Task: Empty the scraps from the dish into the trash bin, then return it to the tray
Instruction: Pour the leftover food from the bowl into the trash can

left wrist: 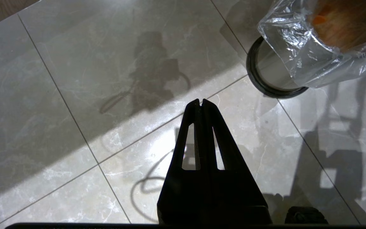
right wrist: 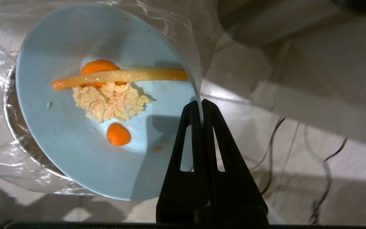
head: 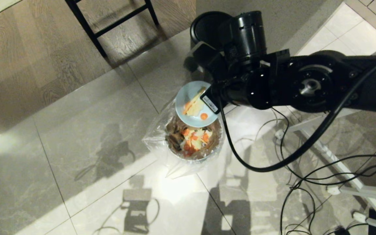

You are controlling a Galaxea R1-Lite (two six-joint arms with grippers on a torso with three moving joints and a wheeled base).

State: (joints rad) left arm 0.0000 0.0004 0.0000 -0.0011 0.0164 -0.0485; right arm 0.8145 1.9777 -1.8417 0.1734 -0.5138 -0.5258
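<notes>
Right gripper (right wrist: 201, 106) clamped on the rim of the pale-blue bowl (right wrist: 84, 136), tilted above the steel trash bin (head: 193, 156).

Carrot slices, strip and pale bits (right wrist: 113, 95) cling inside the bowl; more scraps lie in the bagged bin. Left gripper (left wrist: 201, 103) pressed together, empty, over floor tiles (left wrist: 75, 79) left of the bin.
</notes>
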